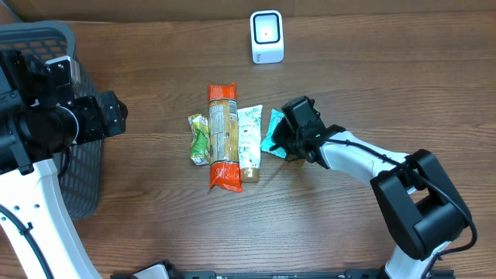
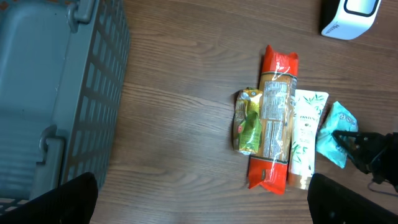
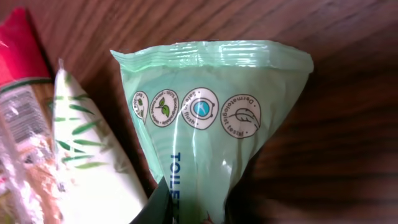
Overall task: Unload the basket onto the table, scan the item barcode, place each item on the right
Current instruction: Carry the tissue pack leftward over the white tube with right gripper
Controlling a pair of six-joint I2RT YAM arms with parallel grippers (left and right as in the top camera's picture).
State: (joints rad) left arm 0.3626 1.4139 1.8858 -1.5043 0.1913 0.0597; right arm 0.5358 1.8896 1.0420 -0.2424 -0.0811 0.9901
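Right pincer (image 1: 273,145) pinches the green packet (image 3: 211,118); left pincer (image 2: 208,199) gapes wide.

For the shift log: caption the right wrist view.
The right hand pinches a green packet beside a white tube on the table.

Brown wood-grain surface (image 1: 155,209)
Mint-green packet (image 3: 211,112), white round icons, blue lettering; white tube (image 1: 249,139), green leaves; red-orange bag (image 1: 223,138); green pouch (image 1: 200,139); white scanner (image 1: 266,36); grey grid basket (image 2: 56,93).

Surroundings — fixed items
Grey slatted plastic basket (image 2: 93,106) stands at the left edge of the brown wood-grain table (image 1: 155,232) — upright, top open.
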